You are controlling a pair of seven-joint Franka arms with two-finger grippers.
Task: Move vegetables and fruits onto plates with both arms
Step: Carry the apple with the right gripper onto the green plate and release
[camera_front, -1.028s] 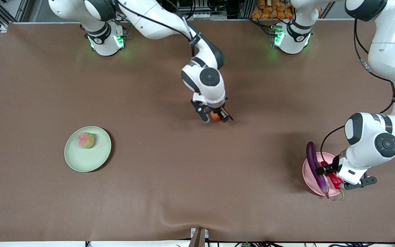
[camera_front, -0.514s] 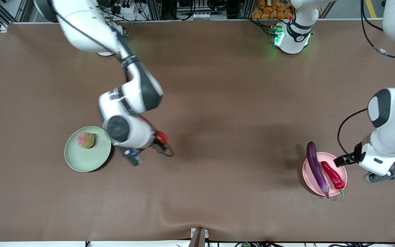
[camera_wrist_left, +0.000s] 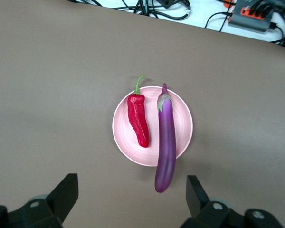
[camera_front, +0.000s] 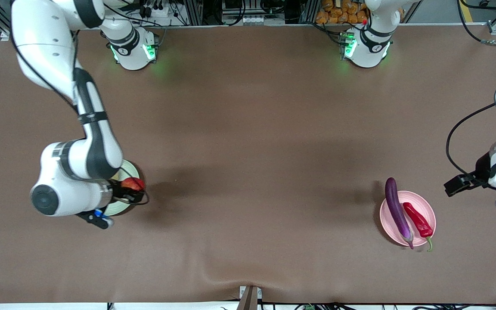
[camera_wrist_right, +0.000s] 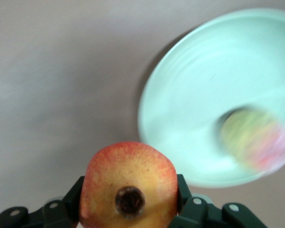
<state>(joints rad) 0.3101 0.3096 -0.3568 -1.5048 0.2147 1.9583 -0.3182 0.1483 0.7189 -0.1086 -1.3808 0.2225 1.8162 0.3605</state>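
The right gripper (camera_front: 134, 189), at the lower left of the front view, is clamped on a red-yellow apple (camera_front: 132, 184), its fingers (camera_wrist_right: 71, 197) pressing the fruit from both sides. It hangs over the rim of the pale green plate (camera_front: 131, 171), which the arm's wrist mostly covers in the front view. In the right wrist view the plate fills the upper right of the frame, and a pink-and-greenish peach (camera_wrist_right: 256, 140) lies in it.

The left gripper (camera_front: 459, 185), at the right edge of the front view, is up over bare brown table (camera_front: 252, 129), with its fingers (camera_wrist_left: 66, 192) spread wide and nothing between them. Near it, toward the lower right of the front view, the pale pink plate (camera_front: 431, 213) lies on the table. A purple eggplant (camera_front: 396, 211) and a red chili pepper (camera_front: 418, 219) lie side by side on it. The eggplant's rounded end sticks out past the rim. The chili's green stem (camera_front: 429, 246) curls over the rim.
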